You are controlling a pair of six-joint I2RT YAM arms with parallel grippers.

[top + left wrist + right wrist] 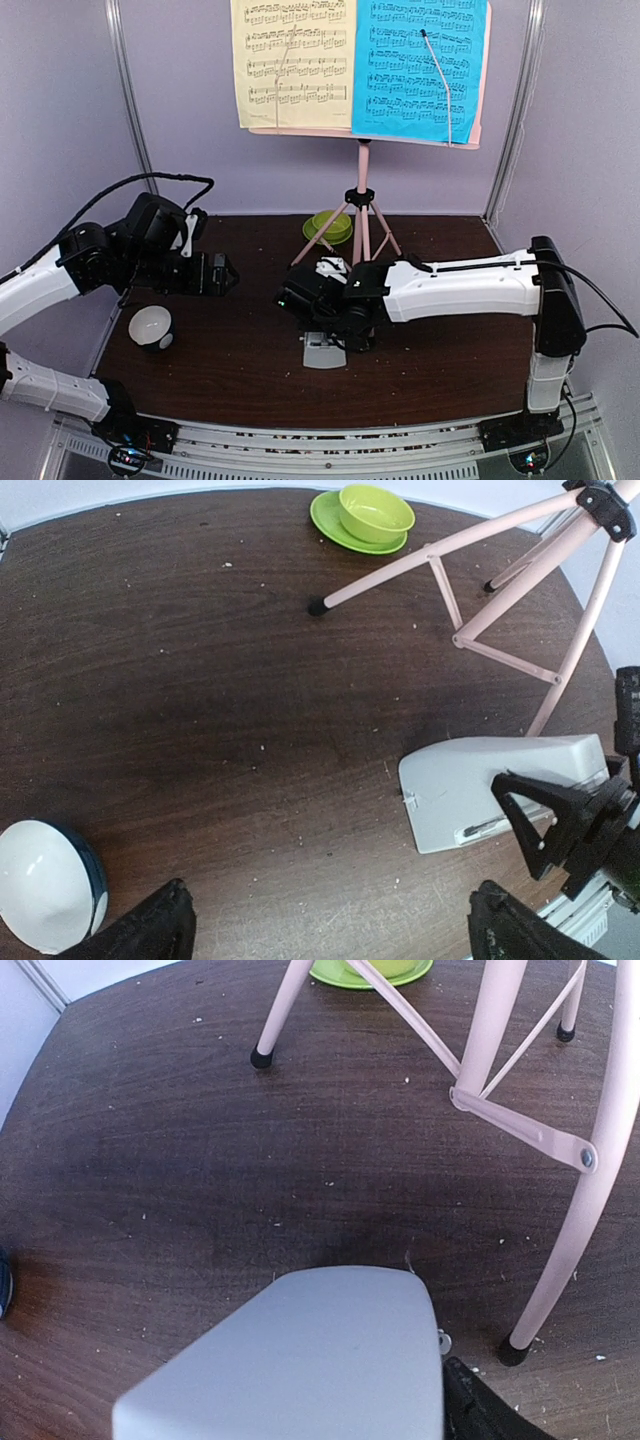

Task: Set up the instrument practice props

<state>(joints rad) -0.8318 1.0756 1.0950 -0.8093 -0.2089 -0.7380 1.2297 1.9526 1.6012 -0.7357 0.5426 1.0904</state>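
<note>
The pink music stand (364,190) stands at the back on tripod legs, with a yellow page (290,60) and a blue page (415,65) on its panel. The white-grey metronome (322,352) lies on its side on the table, also seen in the left wrist view (470,790) and the right wrist view (300,1350). My right gripper (340,335) is shut on the metronome's narrow end, low over the table; one black finger (480,1410) shows beside it. My left gripper (225,275) hovers open and empty to the left, its fingertips (150,930) wide apart.
A green bowl on a saucer (330,226) sits behind the stand's legs. A small white-and-black bowl (152,326) is at the near left. The tripod legs (560,1260) stand just beyond and right of the metronome. Walls close in the table's sides and back.
</note>
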